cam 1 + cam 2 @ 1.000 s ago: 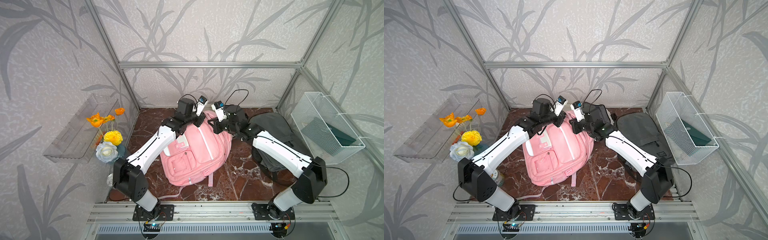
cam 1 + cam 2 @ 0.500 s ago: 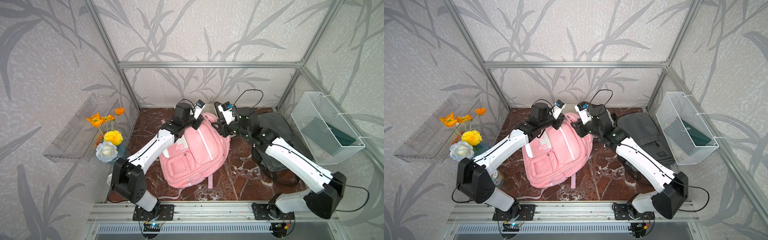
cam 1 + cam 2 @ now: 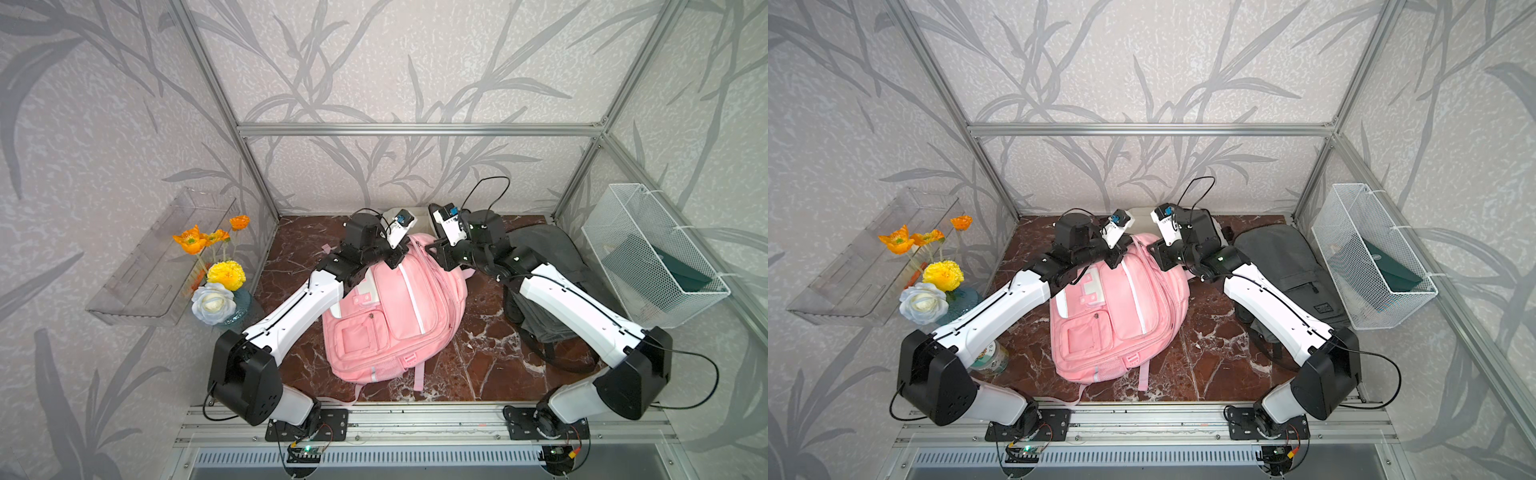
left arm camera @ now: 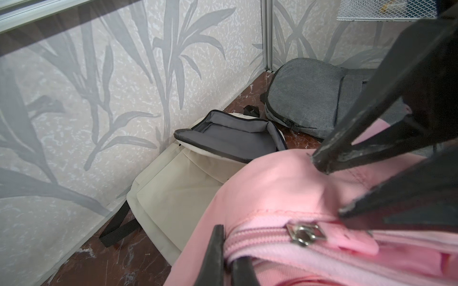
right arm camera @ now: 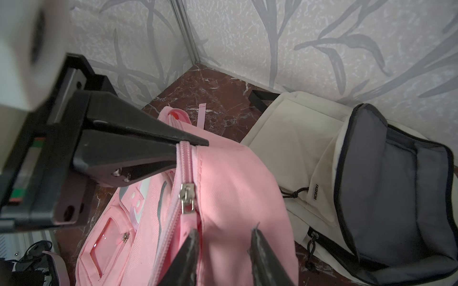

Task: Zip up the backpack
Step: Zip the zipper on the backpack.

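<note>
The pink backpack (image 3: 399, 316) (image 3: 1121, 316) lies on the marble floor between both arms. My left gripper (image 3: 395, 261) (image 3: 1115, 259) (image 4: 229, 257) is shut on the end of the pink zipper tape at the bag's top edge. The metal zipper slider (image 4: 304, 234) (image 5: 187, 198) sits a short way along the closed teeth from that pinch. My right gripper (image 3: 436, 249) (image 3: 1156, 254) (image 5: 225, 247) is open just past the slider. One of its fingers (image 5: 188, 257) touches the pink pull tab, and loose pink fabric lies between the two.
An open cream backpack (image 4: 188, 188) (image 5: 297, 138) lies against the back wall behind the pink one. A grey backpack (image 3: 552, 266) lies under the right arm. A white wire basket (image 3: 648, 257) hangs at the right; flowers (image 3: 216, 274) and a clear tray (image 3: 158, 257) stand at the left.
My right gripper has gone from shut to open beside the zipper slider, and its elbow swung out to the right and back. The left gripper has kept its pinch on the bag's top.
</note>
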You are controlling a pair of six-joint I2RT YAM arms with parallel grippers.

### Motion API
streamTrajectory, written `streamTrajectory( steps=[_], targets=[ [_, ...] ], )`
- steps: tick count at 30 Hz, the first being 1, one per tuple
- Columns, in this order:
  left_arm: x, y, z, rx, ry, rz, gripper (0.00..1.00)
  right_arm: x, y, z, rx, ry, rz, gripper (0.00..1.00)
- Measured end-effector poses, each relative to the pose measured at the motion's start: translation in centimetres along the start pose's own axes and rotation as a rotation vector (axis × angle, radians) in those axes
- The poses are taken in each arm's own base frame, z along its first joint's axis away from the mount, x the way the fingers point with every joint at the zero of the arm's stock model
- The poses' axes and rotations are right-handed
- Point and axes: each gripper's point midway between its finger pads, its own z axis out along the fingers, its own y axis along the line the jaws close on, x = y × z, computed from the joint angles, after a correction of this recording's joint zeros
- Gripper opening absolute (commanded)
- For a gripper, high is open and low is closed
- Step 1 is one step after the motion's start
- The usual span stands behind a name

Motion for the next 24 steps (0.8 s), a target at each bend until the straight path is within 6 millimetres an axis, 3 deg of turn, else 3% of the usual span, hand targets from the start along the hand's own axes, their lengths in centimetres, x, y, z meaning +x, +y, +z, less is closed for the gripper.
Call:
streamTrajectory(
  steps=[9, 13, 20, 24],
  targets=[
    [-0.2, -0.6, 0.1, 0.019, -0.005, 0.024, 0.0, 0.1, 1.7, -0.8, 0.03, -0.002, -0.15, 0.35],
    [-0.3, -1.1, 0.1, 0.039, -0.01, 0.031, 0.0, 0.2, 2.7, -1.0, 0.063, -0.001, -0.24, 0.25],
    [-0.3, -1.6, 0.2, 0.053, -0.01, 0.045, 0.0, 0.6, 1.8, -1.1, 0.125, 0.022, -0.278, 0.11],
    [-0.3, -1.6, 0.2, 0.054, -0.007, 0.049, 0.0, 0.6, 1.4, -1.1, 0.152, 0.022, -0.277, 0.11]
  ],
)
